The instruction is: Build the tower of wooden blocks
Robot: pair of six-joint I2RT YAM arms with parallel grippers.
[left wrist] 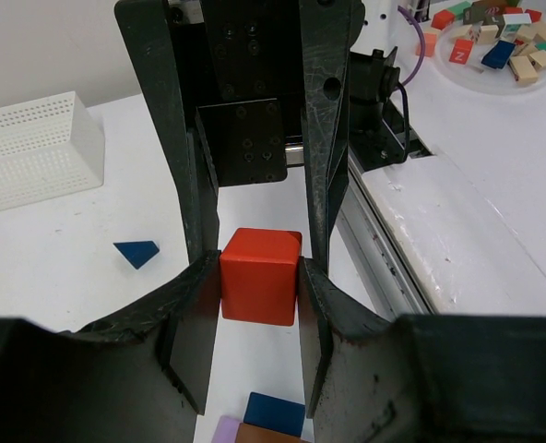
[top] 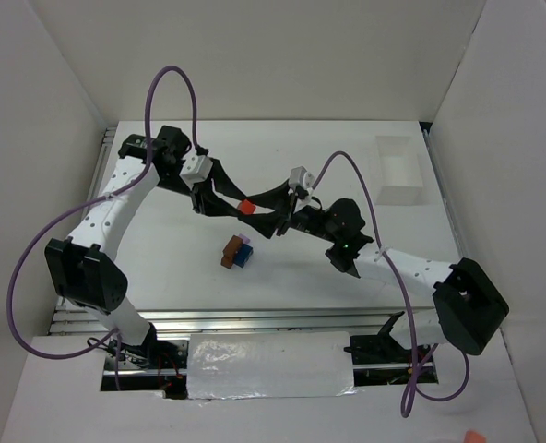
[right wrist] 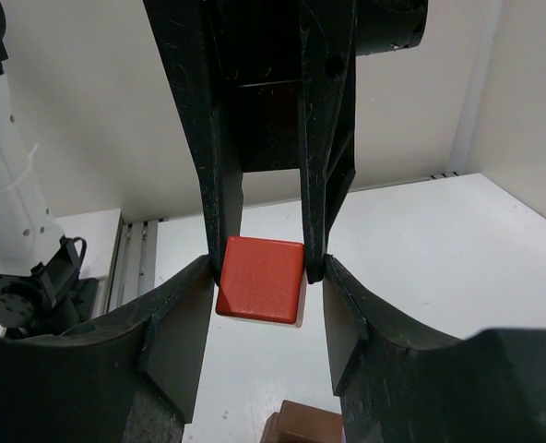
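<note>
Here the red cube (top: 246, 207) hangs in mid-air between the two arms, above the worktop (top: 328, 157) and a little behind the wood block tower (top: 238, 251). The tower is a small cluster of brown, blue and pale purple blocks near the middle. The left gripper (left wrist: 259, 305) pinches the cube squarely on two opposite faces. The right gripper (right wrist: 266, 314) faces it, and its fingers (right wrist: 176, 323) are closed on either side of the same cube, so they are already bearing on it.

This looks like a handover. To do it well, the right fingers should seat flat on the cube and clear of the left fingers (left wrist: 190, 323) before the left lets go. The left should then back straight out along its own line, so the cube is not twisted. Setting it down calls for a level cube lowered gently, since the cluster looks easy to nudge.

There is open worktop on all sides of the tower. The clear plastic tray (top: 397, 166) sits well apart at the near right, past the rail. A blue wedge (left wrist: 136, 252) and a white perforated basket (left wrist: 33, 148) lie off to the side. The near rail and the side walls bound the reach.
</note>
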